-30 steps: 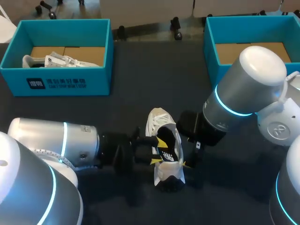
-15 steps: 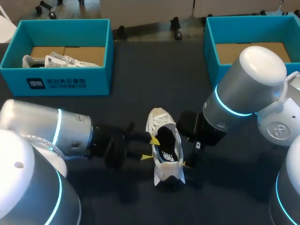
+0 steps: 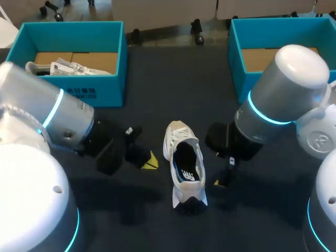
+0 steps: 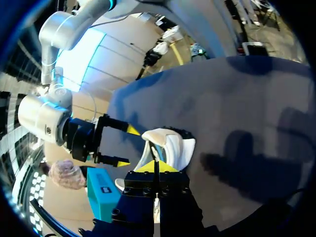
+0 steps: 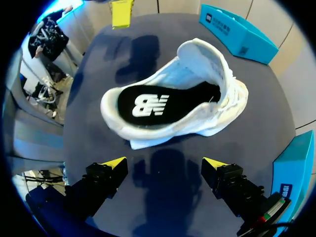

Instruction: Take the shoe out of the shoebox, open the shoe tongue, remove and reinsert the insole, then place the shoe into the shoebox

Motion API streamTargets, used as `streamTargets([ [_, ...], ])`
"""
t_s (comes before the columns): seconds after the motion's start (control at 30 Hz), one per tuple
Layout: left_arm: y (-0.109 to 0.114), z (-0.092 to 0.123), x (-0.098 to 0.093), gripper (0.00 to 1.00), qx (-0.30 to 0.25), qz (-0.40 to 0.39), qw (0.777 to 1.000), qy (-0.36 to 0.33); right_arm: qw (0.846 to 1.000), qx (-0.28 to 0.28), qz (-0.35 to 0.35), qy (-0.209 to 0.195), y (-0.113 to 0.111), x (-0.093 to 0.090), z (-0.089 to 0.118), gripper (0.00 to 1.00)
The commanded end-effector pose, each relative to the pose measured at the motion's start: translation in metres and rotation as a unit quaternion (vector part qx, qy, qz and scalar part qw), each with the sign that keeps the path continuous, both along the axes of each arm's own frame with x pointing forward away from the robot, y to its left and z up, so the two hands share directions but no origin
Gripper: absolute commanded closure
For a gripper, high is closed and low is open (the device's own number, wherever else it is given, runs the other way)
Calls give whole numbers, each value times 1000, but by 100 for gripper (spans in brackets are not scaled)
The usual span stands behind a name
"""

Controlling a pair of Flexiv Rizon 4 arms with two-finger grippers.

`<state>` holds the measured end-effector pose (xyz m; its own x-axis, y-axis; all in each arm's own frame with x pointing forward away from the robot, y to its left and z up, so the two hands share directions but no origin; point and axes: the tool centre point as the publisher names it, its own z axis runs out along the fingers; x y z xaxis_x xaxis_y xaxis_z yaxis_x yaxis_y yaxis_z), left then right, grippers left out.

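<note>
Jaws, left: left gripper [image 4: 155,167] is pinched closed on nothing, just off the shoe's [image 3: 185,163] left side and clear of it.
Jaws, right: right gripper [image 5: 164,165] is spread wide and empty, just beside the shoe's right flank.
Shoe: white, upright on the dark table [image 3: 173,89], with the tongue lifted.
Insole: black insole [image 5: 163,101] lying inside the shoe, white logo at its heel end.
Boxes: left shoebox [image 3: 68,92] stands well beyond the shoe with dark print on its front. The right shoebox [image 3: 236,47] is likewise well beyond it.

White cloth shoe [image 5: 213,122], smooth black insole [image 5: 185,97], matt dark table [image 3: 168,79], matt teal card shoebox [image 3: 111,86]
</note>
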<state>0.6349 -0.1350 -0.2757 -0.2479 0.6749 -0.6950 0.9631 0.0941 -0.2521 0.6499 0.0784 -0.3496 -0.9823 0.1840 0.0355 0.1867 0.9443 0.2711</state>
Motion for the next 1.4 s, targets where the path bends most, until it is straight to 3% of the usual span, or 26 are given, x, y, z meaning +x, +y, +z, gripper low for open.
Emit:
streamTargets([
  [0.03,42,43,4,100,109,-40,993,11,1000,6,3,1,-43,-13,22,0],
  [0.17,49,51,5,100,151,-79,985,-7,999,27,28,1,-65,-21,29,0],
  [0.73,49,51,5,100,151,-79,985,-7,999,27,28,1,-65,-21,29,0],
  [0.87,38,55,-2,100,182,-142,972,-31,1000,9,19,21,-90,-31,34,0],
  [1.03,30,58,2,100,204,-184,961,-21,999,16,35,10,-114,-42,41,0],
  [1.4,12,53,8,100,276,-257,925,-45,999,24,19,13,-123,-48,42,0],
])
